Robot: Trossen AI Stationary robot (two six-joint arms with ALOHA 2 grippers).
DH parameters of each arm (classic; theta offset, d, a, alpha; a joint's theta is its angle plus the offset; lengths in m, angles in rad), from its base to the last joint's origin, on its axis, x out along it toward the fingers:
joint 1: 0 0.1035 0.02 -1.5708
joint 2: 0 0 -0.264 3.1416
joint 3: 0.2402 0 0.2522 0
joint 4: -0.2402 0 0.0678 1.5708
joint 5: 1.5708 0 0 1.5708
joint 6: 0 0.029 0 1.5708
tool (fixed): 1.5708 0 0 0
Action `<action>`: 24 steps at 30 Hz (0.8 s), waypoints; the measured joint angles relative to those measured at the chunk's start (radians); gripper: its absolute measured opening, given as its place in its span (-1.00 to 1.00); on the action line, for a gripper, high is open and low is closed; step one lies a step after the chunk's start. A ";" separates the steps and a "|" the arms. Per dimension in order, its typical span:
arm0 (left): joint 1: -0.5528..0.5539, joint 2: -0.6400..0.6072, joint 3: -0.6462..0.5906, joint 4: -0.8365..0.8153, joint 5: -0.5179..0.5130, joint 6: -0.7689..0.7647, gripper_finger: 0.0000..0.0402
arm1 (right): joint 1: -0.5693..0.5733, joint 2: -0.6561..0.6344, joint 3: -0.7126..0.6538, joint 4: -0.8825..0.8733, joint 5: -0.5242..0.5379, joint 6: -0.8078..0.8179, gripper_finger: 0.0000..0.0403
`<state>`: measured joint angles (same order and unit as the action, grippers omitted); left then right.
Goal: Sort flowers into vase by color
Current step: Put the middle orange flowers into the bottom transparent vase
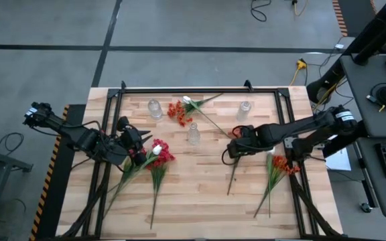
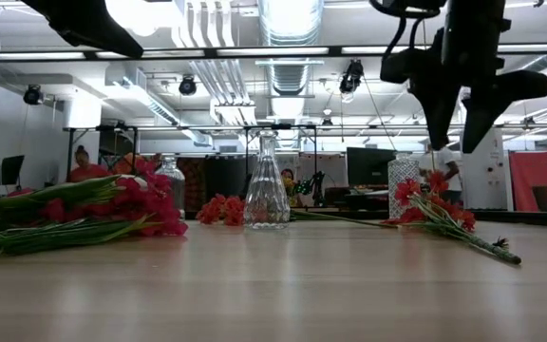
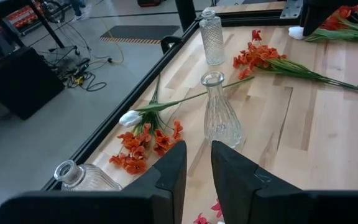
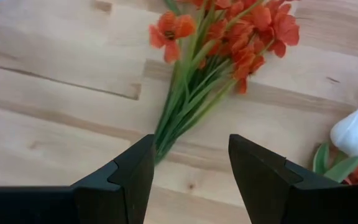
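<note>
Pale matt wood table [image 1: 200, 194]; clear cut-glass vase [image 3: 220, 111]; matt black claw fingers [image 4: 132, 171].

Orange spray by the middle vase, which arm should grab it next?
Right. The right gripper is open, lined up with the stems of the orange spray; the left gripper is over by the crimson flowers.

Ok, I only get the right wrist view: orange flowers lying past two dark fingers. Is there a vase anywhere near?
Observer: Yes. A clear glass vase stands mid-table, close to the right gripper.
Operator: Any other flower colours?
Observer: Crimson-red flowers lie on the left side of the table, by the left gripper.
Operator: Is that one holding any?
Observer: No. Its fingers stand narrowly apart with nothing between them.
</note>
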<state>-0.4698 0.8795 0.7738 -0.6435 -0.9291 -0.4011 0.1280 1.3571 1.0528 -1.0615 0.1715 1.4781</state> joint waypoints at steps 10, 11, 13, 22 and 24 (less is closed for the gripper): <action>0.000 0.000 0.000 0.000 0.000 -0.004 -0.71 | -0.013 -0.009 -0.026 0.046 0.015 -0.080 -0.02; 0.000 0.000 0.000 0.001 0.000 -0.005 -0.71 | -0.013 -0.009 -0.030 0.056 0.016 -0.092 -0.02; 0.000 0.000 0.000 0.005 0.000 -0.005 -0.71 | -0.013 -0.009 -0.036 0.076 0.022 -0.109 -0.03; 0.000 0.000 0.000 0.012 0.000 -0.005 -0.71 | -0.014 -0.009 -0.039 0.103 0.039 -0.129 -0.66; 0.000 0.000 0.000 0.012 0.000 -0.005 -0.71 | -0.014 -0.004 -0.038 0.105 0.040 -0.121 -0.83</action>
<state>-0.4702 0.8795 0.7734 -0.6315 -0.9291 -0.4057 0.1143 1.3528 1.0145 -0.9562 0.2111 1.3570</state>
